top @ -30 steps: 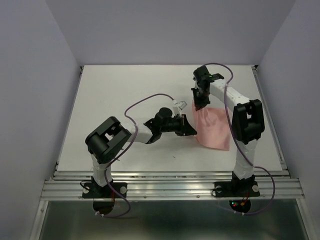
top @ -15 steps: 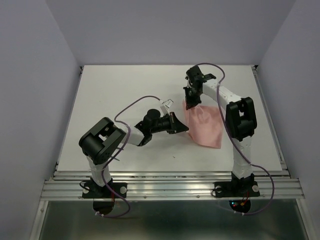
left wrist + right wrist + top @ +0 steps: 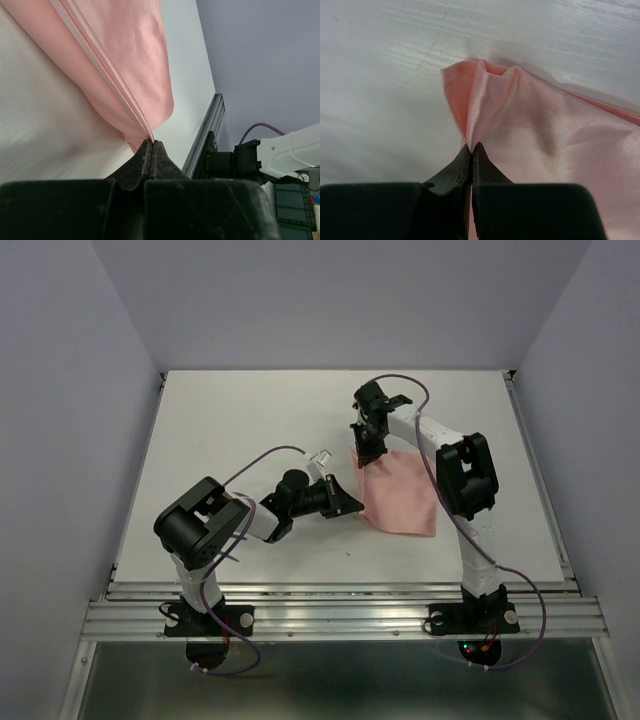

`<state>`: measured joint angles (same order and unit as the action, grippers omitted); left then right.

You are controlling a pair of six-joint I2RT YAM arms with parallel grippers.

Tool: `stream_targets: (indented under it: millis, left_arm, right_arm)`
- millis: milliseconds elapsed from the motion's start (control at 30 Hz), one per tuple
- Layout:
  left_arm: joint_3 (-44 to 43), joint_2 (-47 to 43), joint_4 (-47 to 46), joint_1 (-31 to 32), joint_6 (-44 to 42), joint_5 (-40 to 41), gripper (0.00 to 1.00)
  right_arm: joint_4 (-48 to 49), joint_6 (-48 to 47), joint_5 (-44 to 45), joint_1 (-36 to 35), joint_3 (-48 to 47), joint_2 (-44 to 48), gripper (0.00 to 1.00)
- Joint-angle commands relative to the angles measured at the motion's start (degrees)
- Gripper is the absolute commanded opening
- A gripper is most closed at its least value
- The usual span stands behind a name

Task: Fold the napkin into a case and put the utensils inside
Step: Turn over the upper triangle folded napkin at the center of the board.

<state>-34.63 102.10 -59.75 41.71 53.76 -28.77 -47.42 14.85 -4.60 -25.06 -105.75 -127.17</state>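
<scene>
The napkin (image 3: 405,498) lies right of centre on the worktop (image 3: 230,430). The right gripper (image 3: 366,454) pinches its 12 o'clock left corner and the left gripper (image 3: 356,507) its 6 o'clock one. The cloth spreads toward 3 o'clock.

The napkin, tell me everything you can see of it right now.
The napkin is a thin salmon-pink cloth with a slight sheen and a stitched hem, plain and softly creased. It lies on the white table, right of centre, in a rough four-sided shape, seemingly more than one layer. The left gripper is shut on its near-left corner. The right gripper is shut on its far-left corner, which bunches into a small peak.
</scene>
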Motion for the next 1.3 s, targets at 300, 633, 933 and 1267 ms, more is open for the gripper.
stream_targets:
  millis: [300, 633, 933, 1267]
  left_arm:
    - [2.7, -2.6, -3.6, 1.4, 2.2, -10.6, 0.27]
    - [3.0, -20.3, 25.2, -0.4, -8.8, -1.0, 0.65]
    - [1.1, -34.9, 44.4, -11.8, -14.7, 7.4, 0.56]
    - [-0.3, -34.2, 53.3, -25.4, -11.2, 13.0, 0.53]
  right_arm:
    - [12.2, -0.7, 8.4, -2.7, -6.4, -1.8, 0.01]
    - [12.4, -2.4, 9.1, -3.9, -4.3, -1.3, 0.01]
    - [12.1, -3.3, 10.5, -6.0, -4.5, -2.2, 0.01]
    - [3.5, -3.4, 21.9, -12.0, -11.0, -5.6, 0.01]
